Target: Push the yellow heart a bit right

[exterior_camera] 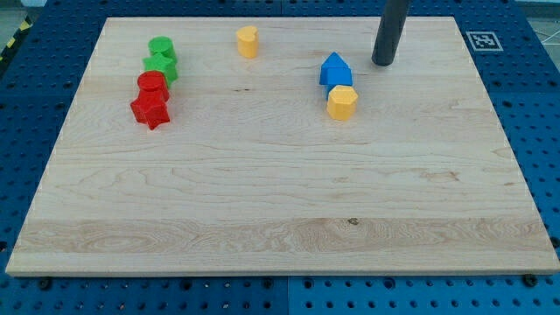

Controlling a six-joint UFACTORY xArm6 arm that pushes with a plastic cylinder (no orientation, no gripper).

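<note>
The yellow heart (248, 41) stands near the view's top edge of the wooden board (280, 201), left of centre. My tip (383, 63) rests on the board at the view's upper right, well to the right of the heart and apart from it. Two touching blue blocks (335, 70) and a yellow hexagon (342, 102) sit between them, just left of and below my tip; the hexagon touches the nearer blue block's lower side.
At the view's upper left are two green blocks (162, 58), one behind the other. Just below them are a red cylinder (152, 85) and a red star (150, 111). A fiducial tag (483, 40) marks the board's upper right corner.
</note>
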